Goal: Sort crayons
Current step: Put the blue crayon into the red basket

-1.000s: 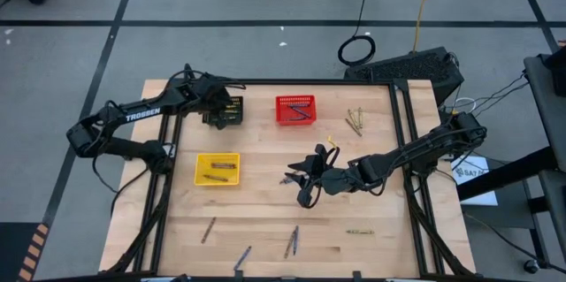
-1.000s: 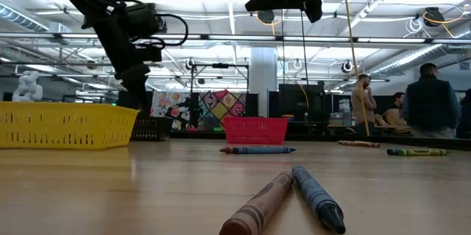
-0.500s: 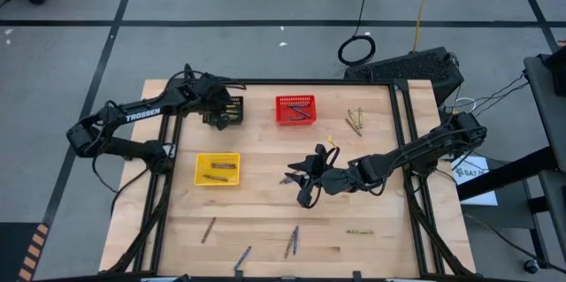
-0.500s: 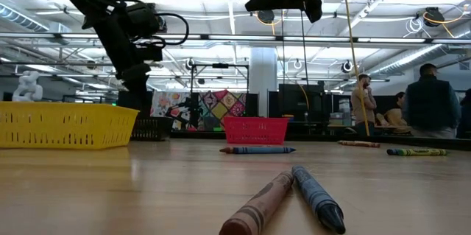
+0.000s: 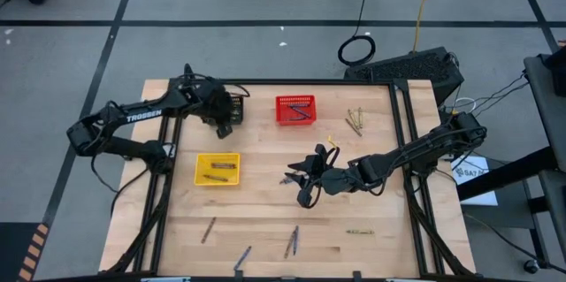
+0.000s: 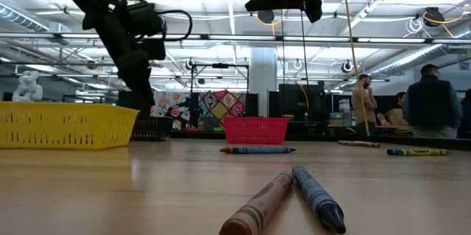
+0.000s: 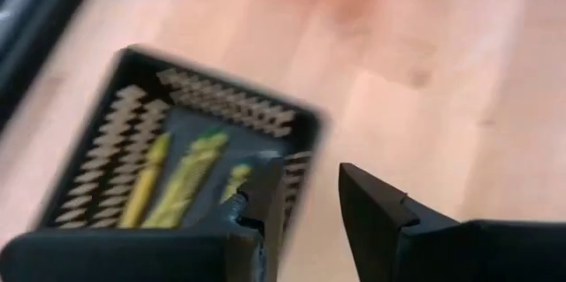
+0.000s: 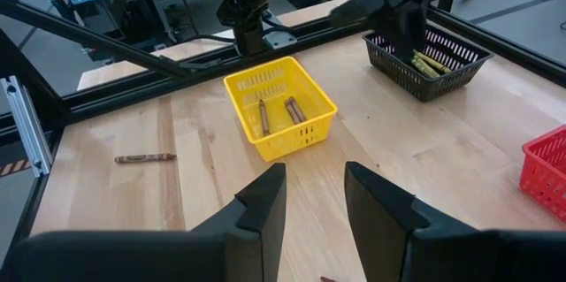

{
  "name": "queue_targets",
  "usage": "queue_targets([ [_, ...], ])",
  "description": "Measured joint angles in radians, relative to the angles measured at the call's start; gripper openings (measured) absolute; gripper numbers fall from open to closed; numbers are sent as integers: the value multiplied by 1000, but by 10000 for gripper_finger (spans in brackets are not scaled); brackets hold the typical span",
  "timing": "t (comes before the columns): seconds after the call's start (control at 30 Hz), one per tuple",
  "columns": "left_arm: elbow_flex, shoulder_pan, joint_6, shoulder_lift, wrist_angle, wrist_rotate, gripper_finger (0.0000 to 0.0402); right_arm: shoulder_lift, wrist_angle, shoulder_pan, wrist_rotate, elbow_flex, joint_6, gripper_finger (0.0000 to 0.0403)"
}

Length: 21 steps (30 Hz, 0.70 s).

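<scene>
Left tool [image 5: 225, 114] hovers over the black basket [image 5: 234, 110] at about 11 o'clock on the surface [image 5: 265, 211]; fingers [image 7: 371, 207] apart with nothing between them. Yellow-green crayons [image 7: 181, 180] lie inside the black basket, seen in the left wrist view.

Yellow basket [image 5: 217, 169] at 9 o'clock holds three brown crayons [image 8: 276, 114].

Loose crayons along the 6 o'clock edge: one brown [image 5: 208, 229] at 7 o'clock, one blue [image 5: 242, 258], then a brown and blue pair [image 5: 292, 241] lying side by side. One yellow-green crayon [image 5: 359, 232] at 5 o'clock.

Red basket [image 5: 294, 110] at 12 o'clock has crayons inside; colour unclear.

Right tool [image 5: 296, 180] hangs above the centre of the surface, raised off it, fingers [image 8: 265, 198] moderately apart and empty.

A small cluster of yellow-green crayons [image 5: 355, 121] lies at 1 o'clock, right of the red basket.
</scene>
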Motion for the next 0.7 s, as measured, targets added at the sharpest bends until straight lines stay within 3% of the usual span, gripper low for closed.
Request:
queue_targets([
  [0.17,0,-84,-48,0,3,13,114,0,-49,-1,-6,0,-23,105],
  [0.37,0,-202,-123,0,2,13,114,8,-133,-22,-137,0,-77,105],
  [0.7,0,-414,-228,-1,-8,17,114,77,-187,-106,-214,0,-221,105],
])
